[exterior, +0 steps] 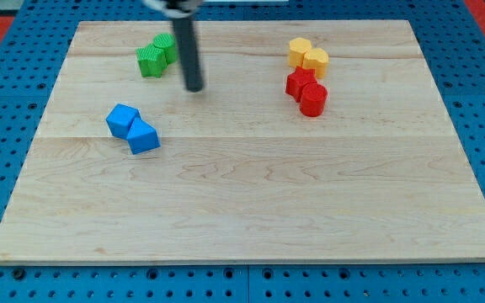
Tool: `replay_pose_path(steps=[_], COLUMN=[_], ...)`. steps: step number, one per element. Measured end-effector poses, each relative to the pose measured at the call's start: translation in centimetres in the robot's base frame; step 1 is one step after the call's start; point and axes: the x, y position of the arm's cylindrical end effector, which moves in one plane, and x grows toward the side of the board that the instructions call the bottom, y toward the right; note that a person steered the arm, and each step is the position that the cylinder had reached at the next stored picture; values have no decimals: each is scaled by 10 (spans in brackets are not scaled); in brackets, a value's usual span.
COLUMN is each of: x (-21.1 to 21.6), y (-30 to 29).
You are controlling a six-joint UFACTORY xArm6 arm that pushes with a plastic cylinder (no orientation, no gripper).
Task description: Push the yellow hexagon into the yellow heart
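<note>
Two yellow blocks sit touching at the view's top right. The upper-left one looks like the yellow hexagon (299, 50) and the lower-right one like the yellow heart (317, 61), though the shapes are hard to make out. My dark rod comes down from the top edge. My tip (194, 87) rests on the board far to the left of both yellow blocks, just right of and below the green blocks. It touches no block.
Two green blocks (157, 55) touch each other at the top left. Two blue blocks (133, 129) touch at the left middle. A red block (300, 82) and a red cylinder (313, 100) sit just below the yellow pair. The wooden board (251, 210) lies on blue pegboard.
</note>
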Motion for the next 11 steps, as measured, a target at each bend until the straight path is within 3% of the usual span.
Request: replay_pose_path(steps=[1,2,4,5,7,8,10,11], x=[-16,-30,-100,-98,-65,-84,-20,-11], y=[106,143,182,167,199,206,129,79])
